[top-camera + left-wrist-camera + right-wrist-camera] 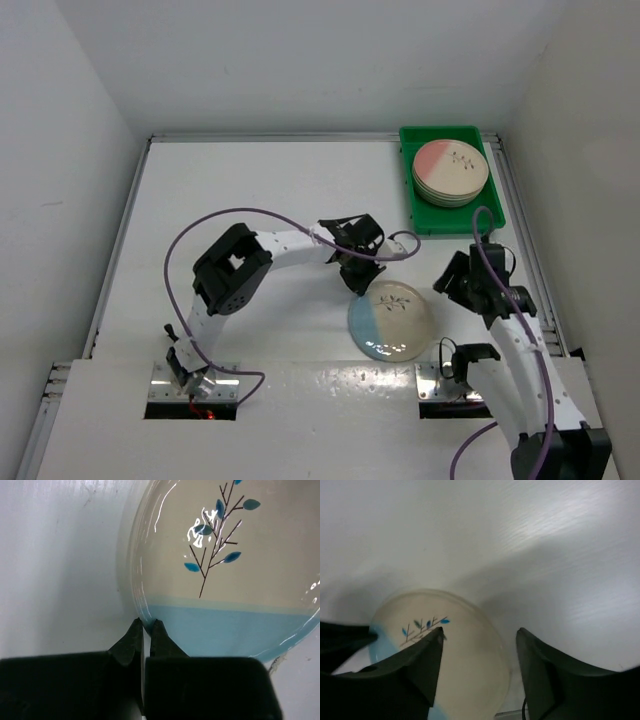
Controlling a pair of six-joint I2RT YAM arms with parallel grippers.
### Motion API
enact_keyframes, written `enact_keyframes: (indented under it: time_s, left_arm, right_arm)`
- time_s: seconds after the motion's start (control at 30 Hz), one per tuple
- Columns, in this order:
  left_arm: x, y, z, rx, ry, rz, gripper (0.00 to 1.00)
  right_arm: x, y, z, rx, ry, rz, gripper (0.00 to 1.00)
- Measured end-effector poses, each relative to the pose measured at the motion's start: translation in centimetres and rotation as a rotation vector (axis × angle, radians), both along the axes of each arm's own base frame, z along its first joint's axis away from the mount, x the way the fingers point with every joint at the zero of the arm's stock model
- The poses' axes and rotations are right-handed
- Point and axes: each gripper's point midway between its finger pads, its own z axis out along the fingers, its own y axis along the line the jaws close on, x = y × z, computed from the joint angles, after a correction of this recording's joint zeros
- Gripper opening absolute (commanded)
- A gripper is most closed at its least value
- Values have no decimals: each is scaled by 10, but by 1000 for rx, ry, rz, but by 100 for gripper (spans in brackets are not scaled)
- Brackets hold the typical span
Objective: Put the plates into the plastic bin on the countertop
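One round cream ceramic plate with a pale blue segment and a dark sprig (pixel 391 320) lies flat on the white matte desk (pixel 250 180), at about 5 o'clock in the overhead view and close to the near edge. The shallow bright green plastic bin (pixel 455 224) sits at 1 o'clock; it holds a stack of similar plates, the top one with a pink segment (pixel 450 172).

The left hand (pixel 145 625) is at the lone plate's 10 o'clock edge; its fingers are drawn together with only a sliver between them, tips against the blue part of the rim; whether any rim is nipped between them I cannot tell. The right hand (pixel 480 630) hangs above the plate's 2 o'clock side, fingers spread wide and holding nothing.

This looks like the last plate to go in, and the risks lie in getting it off the desk. The glaze is glossy and the rim low, so closed tips may slide the plate instead of tipping it; a shove toward 6 o'clock could send it over the near edge. If the right hand comes down before an edge is raised, a finger could strike the plate's face. A pinch on so thin a rim may slip in transit. The bin looks barely wider than a plate, so a crooked release could catch its wall or knock the stack.
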Motion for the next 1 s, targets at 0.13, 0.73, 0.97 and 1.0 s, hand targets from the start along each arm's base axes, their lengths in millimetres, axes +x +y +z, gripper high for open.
enact_keyframes:
  time_s: [0.13, 0.73, 0.97, 1.0]
  left_arm:
    - [12, 10, 5, -9, -22, -36, 0]
    - [62, 73, 66, 43, -279, -130, 0]
    - [63, 77, 63, 52, -274, -122, 0]
    - [64, 80, 62, 62, -274, -117, 0]
  right_arm:
    - [-3, 34, -25, 115, 30, 205, 71]
    - [4, 153, -57, 533, -215, 711, 68]
    - [-20, 184, -69, 688, -97, 785, 3]
    - [-23, 187, -66, 725, -87, 781, 0]
